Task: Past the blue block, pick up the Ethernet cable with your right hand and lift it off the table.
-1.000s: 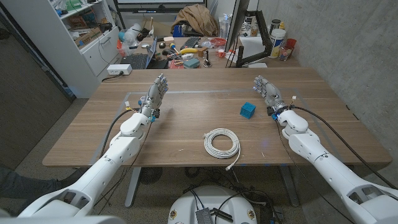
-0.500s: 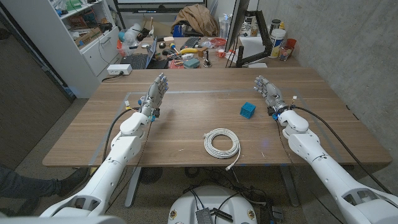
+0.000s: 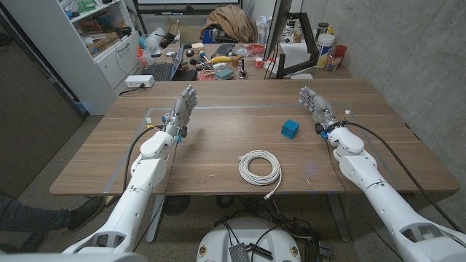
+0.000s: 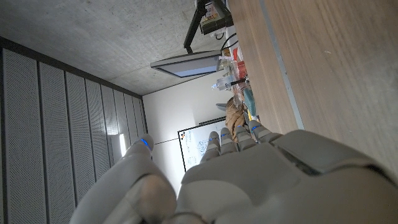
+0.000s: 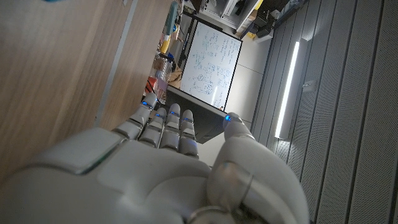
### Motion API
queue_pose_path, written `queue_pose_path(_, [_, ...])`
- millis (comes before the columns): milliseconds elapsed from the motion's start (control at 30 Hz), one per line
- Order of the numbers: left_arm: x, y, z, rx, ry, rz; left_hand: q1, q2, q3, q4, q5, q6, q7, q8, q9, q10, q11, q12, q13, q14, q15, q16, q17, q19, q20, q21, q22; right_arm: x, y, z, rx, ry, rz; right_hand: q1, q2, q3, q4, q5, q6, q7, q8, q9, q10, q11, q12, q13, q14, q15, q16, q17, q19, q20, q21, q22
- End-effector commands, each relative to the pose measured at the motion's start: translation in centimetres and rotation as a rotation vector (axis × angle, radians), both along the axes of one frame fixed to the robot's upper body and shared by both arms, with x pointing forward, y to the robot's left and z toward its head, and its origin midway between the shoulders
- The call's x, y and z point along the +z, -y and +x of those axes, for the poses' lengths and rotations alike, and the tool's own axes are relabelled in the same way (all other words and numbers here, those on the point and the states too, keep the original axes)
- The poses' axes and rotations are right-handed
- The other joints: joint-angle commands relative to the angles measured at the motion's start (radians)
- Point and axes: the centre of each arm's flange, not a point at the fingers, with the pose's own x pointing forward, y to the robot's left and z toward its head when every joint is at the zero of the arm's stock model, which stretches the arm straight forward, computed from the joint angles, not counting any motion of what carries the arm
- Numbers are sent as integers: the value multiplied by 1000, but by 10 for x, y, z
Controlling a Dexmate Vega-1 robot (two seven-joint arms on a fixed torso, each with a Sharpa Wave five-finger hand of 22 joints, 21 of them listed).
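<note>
On the table (image 3: pixel 109 156), nothing picked up yet: white cable (image 3: pixel 260 167) coiled near the front edge, just this side of the blue block (image 3: pixel 290 129), right robot hand (image 3: pixel 314 107) wide and empty, next reaching over to grab it.

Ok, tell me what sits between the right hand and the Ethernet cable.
In the head view, the blue block sits roughly between the right hand and the coiled Ethernet cable; otherwise only bare table.
</note>
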Motion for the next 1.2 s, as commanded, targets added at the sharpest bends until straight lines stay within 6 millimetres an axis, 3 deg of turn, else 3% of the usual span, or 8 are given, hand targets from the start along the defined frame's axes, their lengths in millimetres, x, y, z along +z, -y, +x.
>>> queue_pose_path(33, [-1, -1, -2, 8, -7, 2, 9, 0, -2, -4, 8, 5, 1, 4, 6, -1, 2, 7, 3, -2, 2, 6, 5, -4, -49, -4, 2, 1, 0, -2, 10, 30, -7, 4, 3, 6, -1, 5, -8, -9, -2, 3, 4, -5, 5, 5, 10, 1, 11, 4, 12, -1, -3, 4])
queue_pose_path(533, [-2, -2, -6, 22, -12, 2, 10, 3, -5, -4, 9, 10, 3, 4, 6, -2, 3, 6, 4, -7, 7, 3, 5, -7, -46, -11, 2, 3, 6, -11, 19, 95, -27, -1, -1, 3, 0, 5, -2, -13, 2, 4, 11, -6, 8, 5, 28, -7, 16, 4, 27, -3, -6, 4])
queue_pose_path(700, [-5, -3, -8, 27, -15, 2, 11, 4, -6, -4, 9, 11, 2, 4, 6, -3, 3, 6, 4, -9, 8, 2, 5, -9, -45, -14, 2, 4, 7, -15, 21, 118, -31, -1, -5, 3, -4, 6, 0, -15, 3, 4, 14, -10, 9, 6, 51, -15, 20, 3, 60, -1, -2, 3])
queue_pose_path(1033, [-2, -4, -14, 32, -8, 12, 11, 5, -9, -5, 9, 11, 4, 4, 6, -5, 2, 5, 4, -13, 8, 1, 5, -11, -45, -19, 3, 6, 7, -23, 16, 181, -46, 3, -8, 4, -9, 7, 13, -19, 8, 5, 13, -10, 9, 6, 59, -18, 20, 2, 65, -3, -7, 3])
queue_pose_path(1200, [-3, -3, -14, 33, -16, 19, 11, 6, -10, -5, 9, 11, 4, 3, 6, -5, 1, 5, 4, -14, 9, 1, 5, -11, -46, -21, 3, 5, 7, -27, 10, 225, -75, 3, -22, 0, -16, 9, 34, -30, 14, 5, 13, -10, 8, 7, 84, -32, 24, 2, 92, -13, -7, 2])
